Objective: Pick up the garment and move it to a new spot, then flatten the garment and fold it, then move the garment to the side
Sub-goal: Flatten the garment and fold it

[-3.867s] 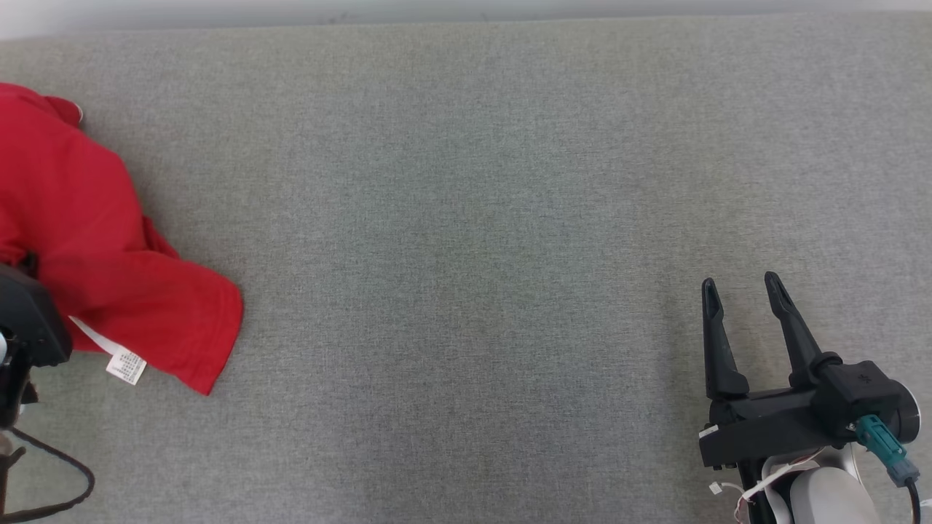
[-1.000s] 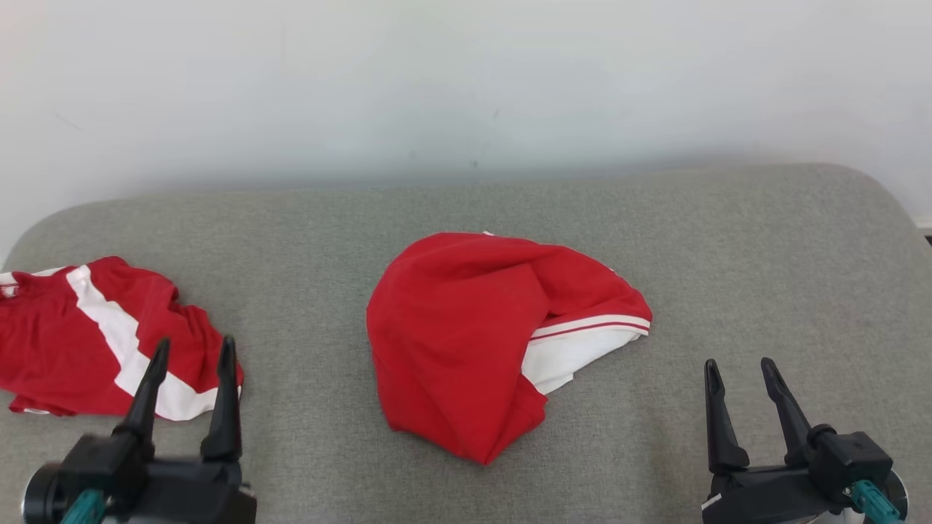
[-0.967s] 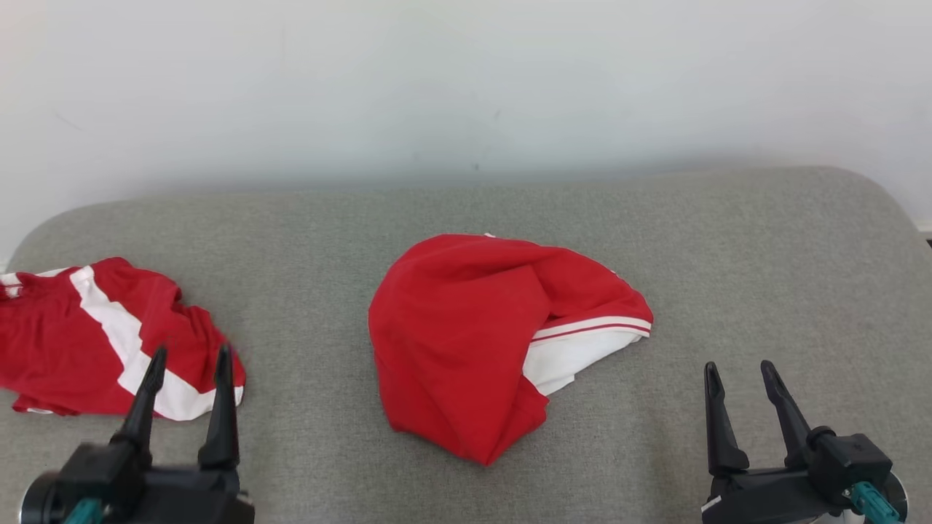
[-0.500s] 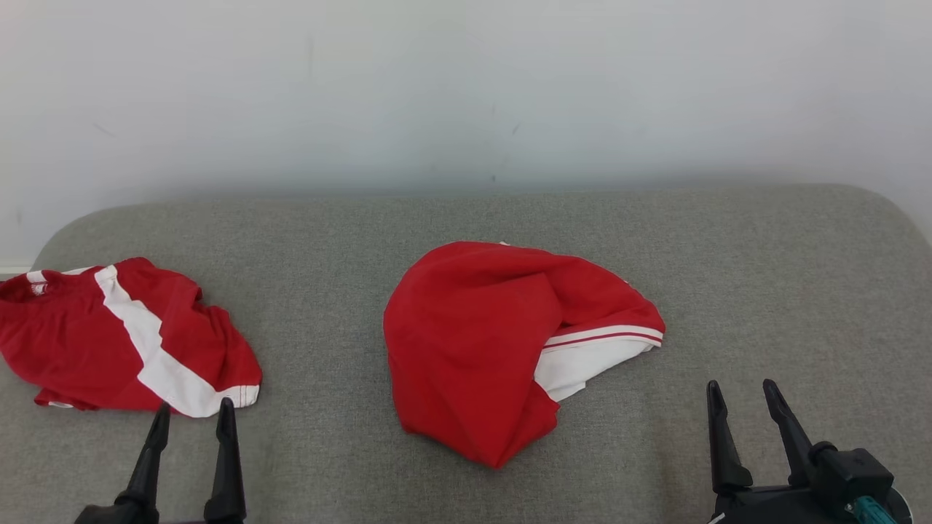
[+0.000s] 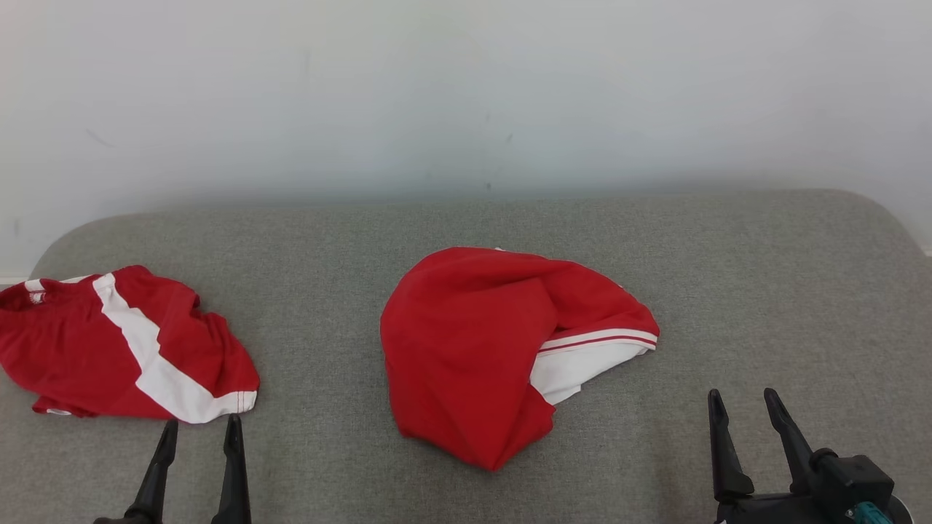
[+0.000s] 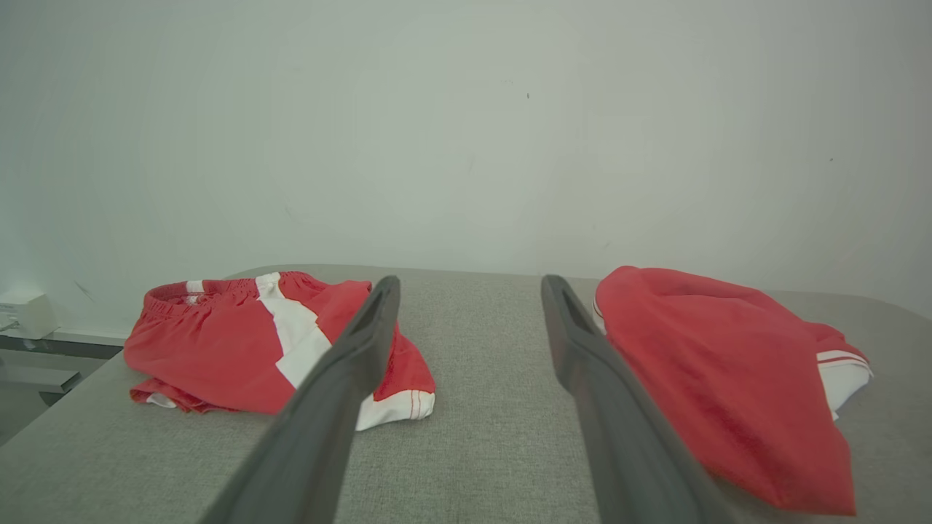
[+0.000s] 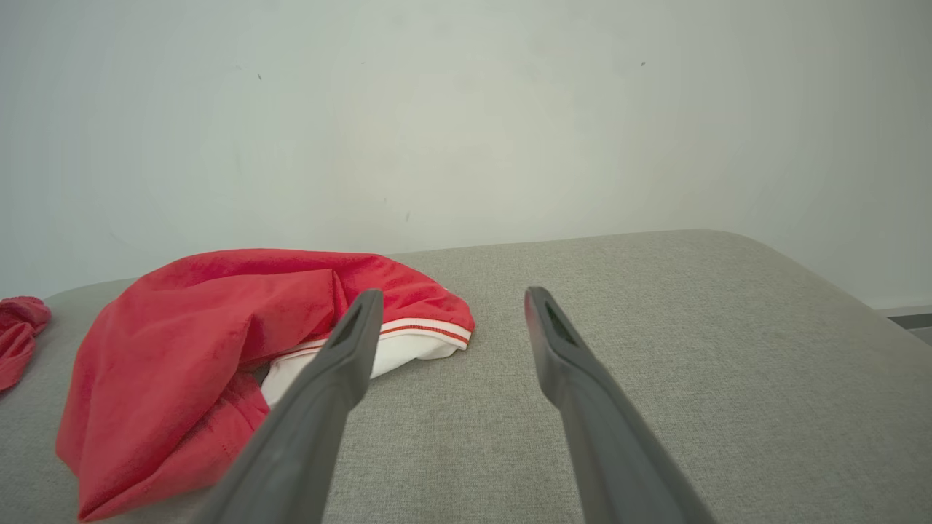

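Note:
A crumpled red garment (image 5: 466, 349) with a white, red-striped hem lies in a heap in the middle of the grey padded surface (image 5: 764, 276). It also appears in the left wrist view as the red garment (image 6: 713, 356) and in the right wrist view as the red garment (image 7: 196, 327). My left gripper (image 5: 202, 422) stands open near the front edge, left of the heap and apart from it; its jaws (image 6: 472, 282) are empty. My right gripper (image 5: 743, 394) is open at the lower right, holding nothing (image 7: 453, 295).
Red shorts (image 5: 109, 342) with a white stripe lie rumpled at the far left, just beyond my left fingertips; the shorts (image 6: 240, 342) touch neither finger. A pale wall rises behind the surface. Its rounded right end (image 7: 801, 284) drops off. Bare grey fabric lies right of the heap.
The camera has tilted, so the whole picture sits a little lower. My left gripper has drawn back toward the bottom edge, away from the shorts. Both garments lie as before.

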You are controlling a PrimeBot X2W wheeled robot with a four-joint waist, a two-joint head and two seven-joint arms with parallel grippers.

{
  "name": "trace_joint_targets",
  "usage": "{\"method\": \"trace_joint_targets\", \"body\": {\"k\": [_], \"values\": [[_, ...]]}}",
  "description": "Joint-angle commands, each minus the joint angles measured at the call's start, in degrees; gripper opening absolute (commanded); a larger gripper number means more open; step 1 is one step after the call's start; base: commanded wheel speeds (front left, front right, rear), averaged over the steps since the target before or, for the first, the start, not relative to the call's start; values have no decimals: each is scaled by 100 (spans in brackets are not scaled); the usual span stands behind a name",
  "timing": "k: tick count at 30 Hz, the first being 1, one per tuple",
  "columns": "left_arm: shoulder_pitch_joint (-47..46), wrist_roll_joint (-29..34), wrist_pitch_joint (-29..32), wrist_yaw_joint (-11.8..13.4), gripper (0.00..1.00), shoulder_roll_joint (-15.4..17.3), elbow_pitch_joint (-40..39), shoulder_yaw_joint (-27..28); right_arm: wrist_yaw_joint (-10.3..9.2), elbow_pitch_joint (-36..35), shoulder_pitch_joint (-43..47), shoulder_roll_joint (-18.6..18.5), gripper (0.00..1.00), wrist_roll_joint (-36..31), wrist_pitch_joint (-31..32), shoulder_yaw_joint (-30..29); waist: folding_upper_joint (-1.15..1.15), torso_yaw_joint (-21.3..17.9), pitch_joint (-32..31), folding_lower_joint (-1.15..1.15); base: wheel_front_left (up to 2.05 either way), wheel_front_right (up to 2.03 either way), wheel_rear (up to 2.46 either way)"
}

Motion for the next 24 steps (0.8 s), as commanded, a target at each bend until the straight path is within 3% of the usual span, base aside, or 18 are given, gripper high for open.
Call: {"method": "trace_joint_targets", "body": {"k": [1,24], "values": [[47,80,-19,-4,100,-15,2,24,-12,-8,55,-9,100,8,3,-14,0,-3,-2,0,0,0,0],[-60,139,-19,-39,100,0,54,-14,-12,64,-147,-26,100,-90,83,-44,0,115,47,0,0,0,0]]}}
